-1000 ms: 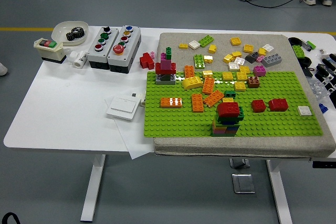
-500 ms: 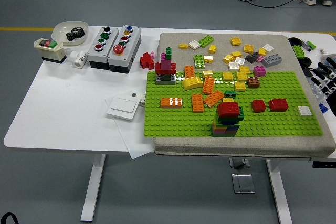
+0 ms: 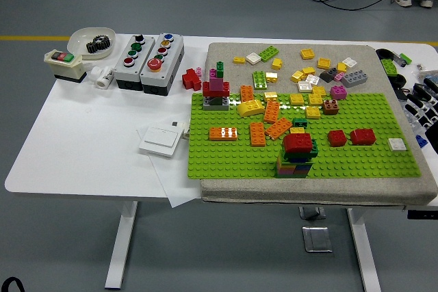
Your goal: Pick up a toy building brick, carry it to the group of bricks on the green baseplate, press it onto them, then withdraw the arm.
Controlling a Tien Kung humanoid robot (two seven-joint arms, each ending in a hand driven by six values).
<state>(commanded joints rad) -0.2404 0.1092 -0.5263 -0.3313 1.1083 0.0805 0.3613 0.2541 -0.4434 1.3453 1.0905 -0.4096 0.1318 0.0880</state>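
Bricks are stacked into a multicoloured tower (image 3: pixel 296 155) near the front edge of the green baseplate (image 3: pixel 369 158), capped by a rounded red brick (image 3: pixel 298 142) with green pieces around it. Just behind it lie several orange bricks (image 3: pixel 268 122), and another orange brick (image 3: pixel 223 133) sits apart toward the baseplate's left side. To the tower's right, 2 red bricks (image 3: pixel 352 137) rest side by side on the studs, and a small white tile (image 3: pixel 396 144) sits farther right. At the baseplate's back left corner stands a smaller build of red, pink and grey bricks (image 3: pixel 217 91). Loose yellow, green, white, grey and pink bricks (image 3: pixel 311 66) are scattered on the grey mat (image 3: pixel 226 54) behind the baseplate.

My right robot hand (image 3: pixel 426 100) is at the right edge of the view, beside the mat and clear of the baseplate; its dark fingers look loosely spread and I see no brick in them.

On the white worktop (image 3: pixel 96 141) to the left sit 2 grey button boxes (image 3: pixel 148 54), a beige switch box (image 3: pixel 64 63), a white bowl (image 3: pixel 90 37) holding a black gear, and a flat white wall switch (image 3: pixel 163 140).
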